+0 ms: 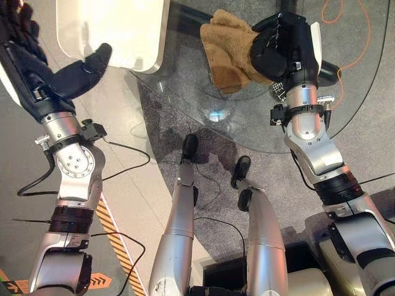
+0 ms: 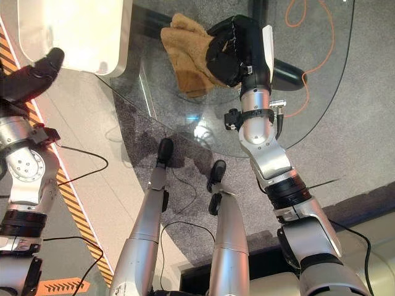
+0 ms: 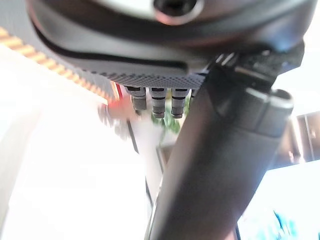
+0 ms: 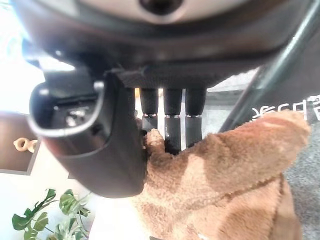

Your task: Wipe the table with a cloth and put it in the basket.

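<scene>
I am judging this as mid-wipe: the brown cloth (image 1: 227, 54) is bunched on the round glass table (image 1: 203, 117), not spread, and it is nowhere near the basket yet, so the whole drop-off is still ahead of me. How much of the glass has been covered I cannot tell; there is only a bright glint near the close edge.

Nearest to me, my right arm is reaching up and forward from the lower right, forearm almost straight over the table's near rim. My right hand (image 1: 281, 46) is sitting on the cloth's right side, palm facing left. In the right wrist view its fingers (image 4: 172, 125) are curling into the pile with the thumb pressed against the fabric, so I am reading it as clamped on the cloth.

My left hand (image 1: 65, 77) is hanging off to the left, clear of the glass, fingers straight and relaxed, holding nothing. Its thumb is pointing at the near corner of the white basket (image 1: 133, 37), which is lying at the far left, its corner overlapping the table's edge.
</scene>
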